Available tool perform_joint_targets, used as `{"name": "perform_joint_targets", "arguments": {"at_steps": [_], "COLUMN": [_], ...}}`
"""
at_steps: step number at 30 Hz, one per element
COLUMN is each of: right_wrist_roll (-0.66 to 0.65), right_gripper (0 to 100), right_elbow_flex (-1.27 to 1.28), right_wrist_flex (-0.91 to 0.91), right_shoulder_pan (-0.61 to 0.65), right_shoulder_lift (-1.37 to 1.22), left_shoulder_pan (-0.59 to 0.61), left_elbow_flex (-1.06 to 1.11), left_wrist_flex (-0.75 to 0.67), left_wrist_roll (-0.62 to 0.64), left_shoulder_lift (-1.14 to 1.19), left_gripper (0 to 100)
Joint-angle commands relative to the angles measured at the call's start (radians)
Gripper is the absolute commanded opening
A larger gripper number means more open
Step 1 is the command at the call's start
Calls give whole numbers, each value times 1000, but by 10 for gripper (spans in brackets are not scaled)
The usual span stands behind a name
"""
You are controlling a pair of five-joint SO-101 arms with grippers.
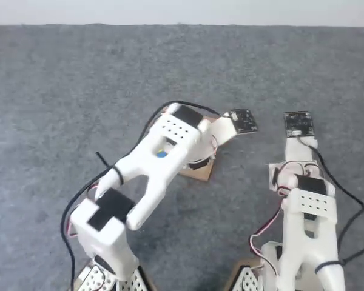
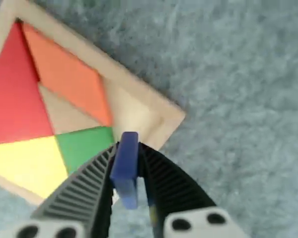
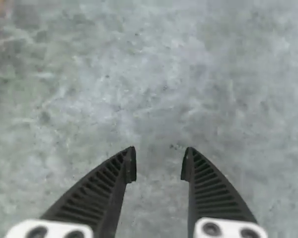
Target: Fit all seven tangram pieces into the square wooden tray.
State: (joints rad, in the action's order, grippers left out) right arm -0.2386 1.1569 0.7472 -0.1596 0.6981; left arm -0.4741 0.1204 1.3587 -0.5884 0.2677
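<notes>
1 blue piece (image 2: 125,173) sits pinched in the left end effector (image 2: 128,148).

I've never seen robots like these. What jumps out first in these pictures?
The bright puzzle: a red piece, an orange piece, a yellow piece and a green piece lie in the wooden tray, with bare wood near one corner. By that corner the left hand pinches a blue piece. The right hand hangs open over grey carpet.

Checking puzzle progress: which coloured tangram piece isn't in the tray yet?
The dark blue tangram piece, gripped edge-on in the left claw; the red piece, orange piece, yellow piece and green piece lie flat inside the square wooden tray.
</notes>
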Motion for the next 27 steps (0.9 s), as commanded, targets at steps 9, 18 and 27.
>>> {"name": "perform_joint_targets", "arguments": {"at_steps": [9,18,27], "right_wrist_roll": [112,110,103], "right_gripper": [162,162,162], "right_elbow_flex": [23,135,150], "right_wrist_flex": [16,94,99], "right_shoulder_pan": [-130,-127,-99], "right_shoulder_lift": [311,650,676], "left_shoulder_pan": [-20,-21,-21], "left_elbow_flex": [-58,-58,-53], "left_wrist_flex": [-34,-37,-83], "left_wrist_roll": [-25,-78,-98], "left_shoulder_lift": [31,35,37], "left_gripper": [13,13,36]}}
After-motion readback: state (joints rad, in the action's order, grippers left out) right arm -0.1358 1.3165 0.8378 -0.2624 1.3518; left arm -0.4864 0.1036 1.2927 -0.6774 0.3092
